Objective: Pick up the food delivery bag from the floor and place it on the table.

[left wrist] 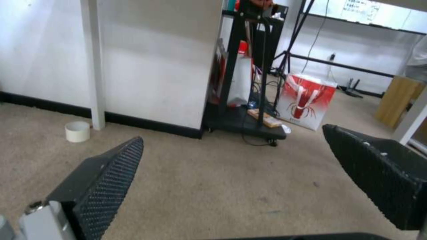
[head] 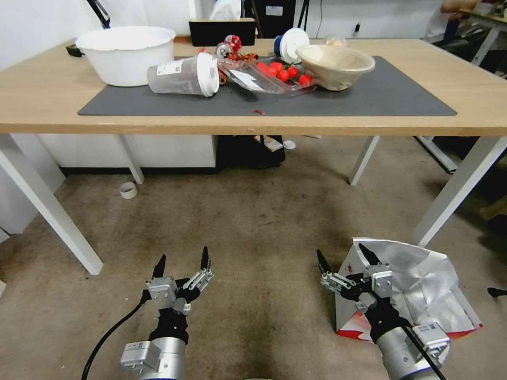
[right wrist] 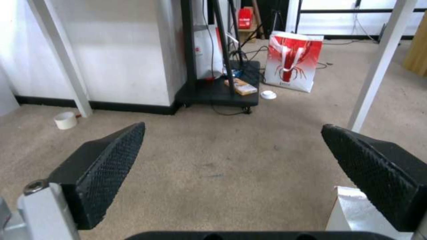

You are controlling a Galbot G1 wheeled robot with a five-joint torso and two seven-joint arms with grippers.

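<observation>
One food delivery bag (head: 417,274): on the floor (head: 253,227) at the robot's right, just beside a white table leg (head: 454,190), mouth open, silver foil lining showing, red along its lower edge. A corner of it shows in the right wrist view (right wrist: 351,210).

Two grippers. Right gripper (head: 346,259): low over the floor at the bag's near left edge, jaws spread wide, nothing between them; one finger overlaps the bag's foil rim in the head view. Left gripper (head: 182,259): over bare floor, well apart from the bag, jaws likewise apart and empty.

One table (head: 47,100): light wood, one dark grey mat (head: 380,95). On it: one white basin (head: 127,53), one tipped cup (head: 185,76), one beige bowl (head: 335,64), one clear tray of red fruit (head: 274,76). The mat's right part and the front edge lie bare.

Open floor stretches between the grippers and the table's front edge. One white tape roll (head: 128,190) lies under the table.
</observation>
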